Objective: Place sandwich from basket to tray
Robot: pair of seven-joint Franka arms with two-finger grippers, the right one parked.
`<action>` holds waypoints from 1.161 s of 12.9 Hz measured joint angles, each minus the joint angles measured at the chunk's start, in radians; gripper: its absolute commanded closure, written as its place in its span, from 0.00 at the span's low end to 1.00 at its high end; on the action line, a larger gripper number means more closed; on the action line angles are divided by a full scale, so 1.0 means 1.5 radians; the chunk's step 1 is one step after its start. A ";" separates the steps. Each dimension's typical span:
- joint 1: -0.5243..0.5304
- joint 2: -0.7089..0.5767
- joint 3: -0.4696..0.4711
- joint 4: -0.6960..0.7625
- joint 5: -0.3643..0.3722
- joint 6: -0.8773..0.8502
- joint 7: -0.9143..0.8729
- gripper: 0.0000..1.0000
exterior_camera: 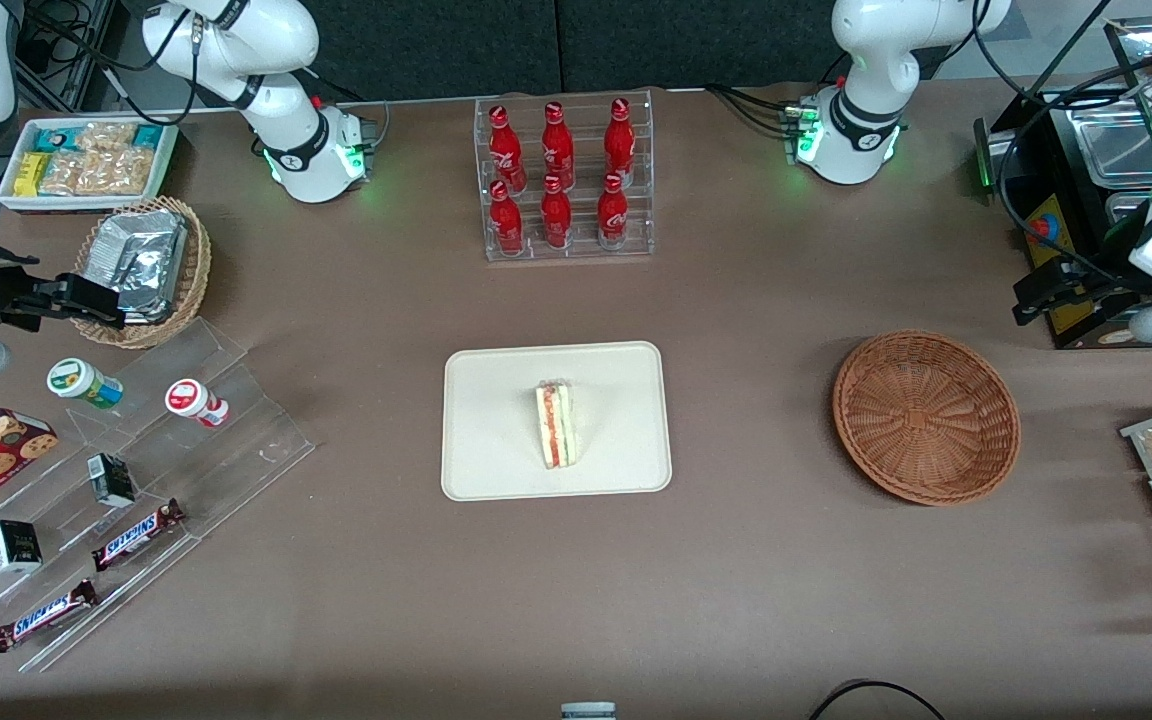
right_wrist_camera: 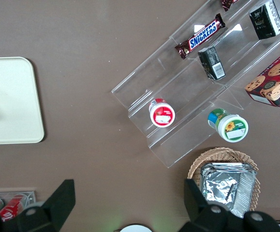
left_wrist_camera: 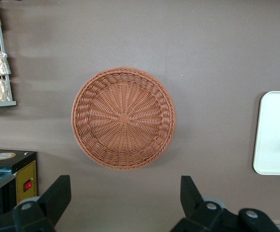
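sandwich [exterior_camera: 555, 424] placement reads as complete: the wedge stands on its edge near the middle of the tray [exterior_camera: 496, 470], cut face with red and green layers turned toward the front camera, nothing touching it. the tray lies at the centre of the tabletop [exterior_camera: 736, 600], square to its edges.

the basket [exterior_camera: 926, 416] sits toward the working arm's end of the tabletop, well apart from the tray, and its woven bowl is empty. the wrist camera looks straight down into it and shows only bare wicker.

the left arm's gripper [left_wrist_camera: 125, 198] hangs high above the tabletop, near the basket and toward the working arm's end. its two black fingers [left_wrist_camera: 57, 193] are spread wide and hold nothing; brown cloth shows between them.

judged from this layout, the transfer step is done and the arm is in the retreat or parked stage. no further grasp appears necessary. the next move, if any, calls only for keeping the arm clear of the tray so the upright wedge is not knocked over, since it rests on a narrow edge and would tip easily.

a rack of red bottles [exterior_camera: 563, 180] stands at the edge of the tabletop farthest from the front camera, clear of the tray.
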 measured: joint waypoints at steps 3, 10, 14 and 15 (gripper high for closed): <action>-0.038 0.000 0.035 0.000 0.000 0.000 0.000 0.00; -0.041 0.000 0.038 0.010 0.000 -0.014 0.000 0.00; -0.045 -0.001 0.037 0.050 0.000 -0.074 0.000 0.00; -0.045 -0.001 0.037 0.057 0.000 -0.079 0.001 0.00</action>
